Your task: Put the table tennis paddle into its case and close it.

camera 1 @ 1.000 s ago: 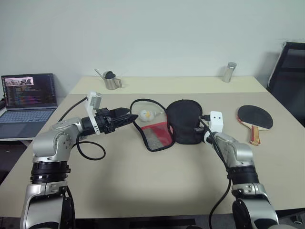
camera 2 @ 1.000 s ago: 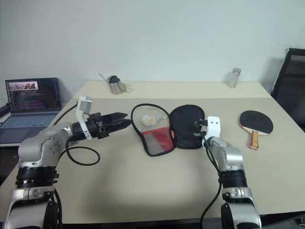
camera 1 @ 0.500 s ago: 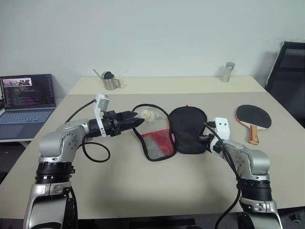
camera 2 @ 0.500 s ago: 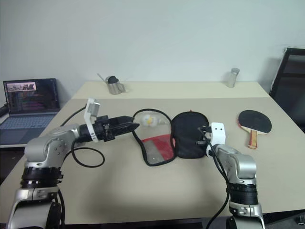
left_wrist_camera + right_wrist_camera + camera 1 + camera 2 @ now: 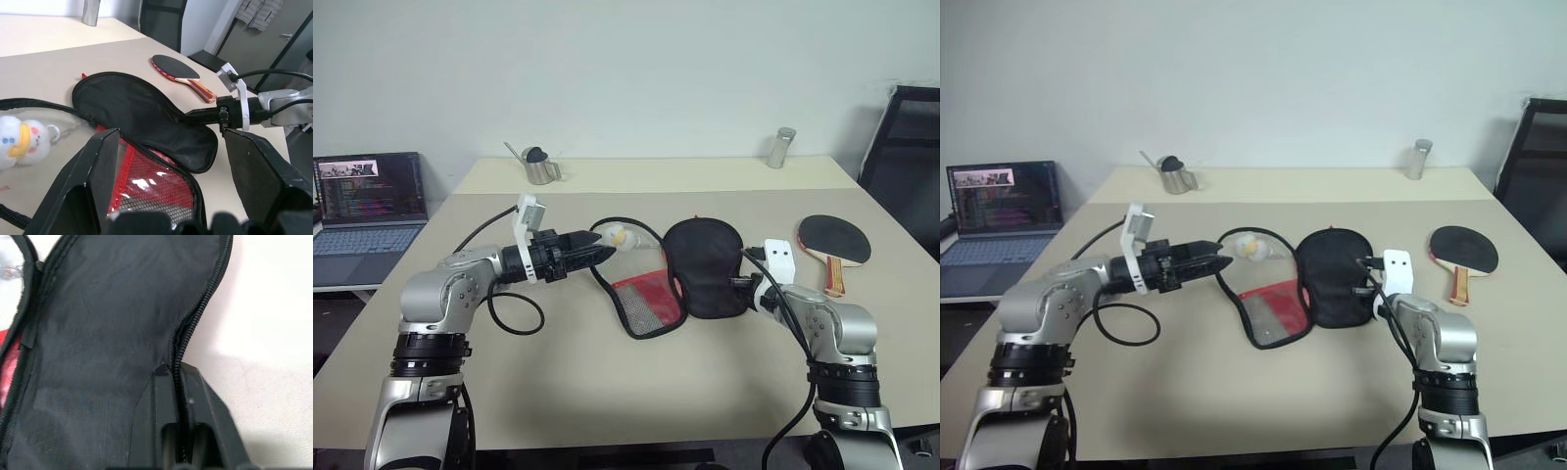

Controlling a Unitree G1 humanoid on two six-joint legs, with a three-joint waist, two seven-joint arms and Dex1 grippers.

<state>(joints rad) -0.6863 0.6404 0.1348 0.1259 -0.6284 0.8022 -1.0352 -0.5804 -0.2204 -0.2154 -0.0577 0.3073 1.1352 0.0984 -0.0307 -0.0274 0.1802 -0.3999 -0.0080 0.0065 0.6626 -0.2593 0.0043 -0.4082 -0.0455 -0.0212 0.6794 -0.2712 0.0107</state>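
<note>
Beige table [image 5: 607, 392] against a plain pale wall, with a second table strip behind it. Far left, off the table, an open laptop [image 5: 370, 201] with a lit screen. At the back left, a small metal can with a spout [image 5: 541, 166].

Left end effector [image 5: 607, 252] reaches in level from the left, its two fingers [image 5: 98, 161] spread apart and gripping nothing; its tips hang just beside the case's open edge. A small white snowman toy [image 5: 621, 236] lies near those tips, inside the loop of the black zip edge.

Case [image 5: 705, 264] lies open at mid-table: the red mesh panel [image 5: 651, 299] spreads flat toward the near left, the black half sits to its right.

Right end effector [image 5: 745, 284] touches the right edge of the black half. Its wrist view shows the two fingers close together with the zip edge [image 5: 195, 318] running down between them; whether they pinch the fabric, cannot tell.

Table tennis paddle [image 5: 835, 240] lies flat on the table near the right edge, black face up, handle pointing toward the near side, well apart from the case. A metal cup [image 5: 784, 147] stands at the back right; a black chair [image 5: 906, 147] beyond the table's corner.
</note>
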